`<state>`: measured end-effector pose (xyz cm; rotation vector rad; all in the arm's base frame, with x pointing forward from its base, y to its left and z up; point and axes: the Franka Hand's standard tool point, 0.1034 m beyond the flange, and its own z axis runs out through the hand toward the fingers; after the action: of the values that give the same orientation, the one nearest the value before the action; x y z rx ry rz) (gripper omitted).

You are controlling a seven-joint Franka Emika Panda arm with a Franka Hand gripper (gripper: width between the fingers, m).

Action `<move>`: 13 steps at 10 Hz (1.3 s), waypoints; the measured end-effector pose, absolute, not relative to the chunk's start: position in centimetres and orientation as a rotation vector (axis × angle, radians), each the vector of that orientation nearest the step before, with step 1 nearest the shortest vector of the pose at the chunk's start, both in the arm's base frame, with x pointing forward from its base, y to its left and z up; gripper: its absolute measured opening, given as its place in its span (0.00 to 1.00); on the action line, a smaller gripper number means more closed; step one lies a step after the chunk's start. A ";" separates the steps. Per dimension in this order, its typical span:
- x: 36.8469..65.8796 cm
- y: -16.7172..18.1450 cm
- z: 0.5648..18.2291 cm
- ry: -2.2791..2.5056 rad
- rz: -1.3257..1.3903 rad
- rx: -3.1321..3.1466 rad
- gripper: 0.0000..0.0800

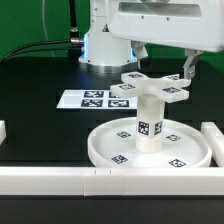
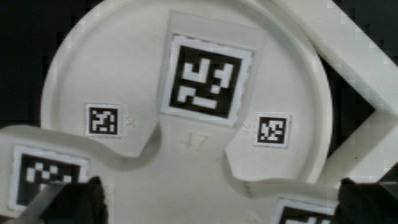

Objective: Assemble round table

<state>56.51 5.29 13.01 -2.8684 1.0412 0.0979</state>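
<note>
Foot (image 1: 150, 86) atop upright post (image 1: 150, 112) on disc (image 1: 100, 148), all 3 tagged; gripper (image 1: 187, 68) at foot, open.

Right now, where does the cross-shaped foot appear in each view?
Exterior view: the cross-shaped foot sits on top of the upright post, about mid-frame, above the round disc.
Wrist view: the cross-shaped foot lies nearest the camera, some of its tagged arms cut off by the frame edge.
Shared landmark: the round disc with small tags, beneath the foot in both.
</note>
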 end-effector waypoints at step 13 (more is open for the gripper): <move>56.7 5.0 12.8 -0.997 0.018 -2.927 0.81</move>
<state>56.67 5.00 12.84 -2.9270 -0.9967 0.0178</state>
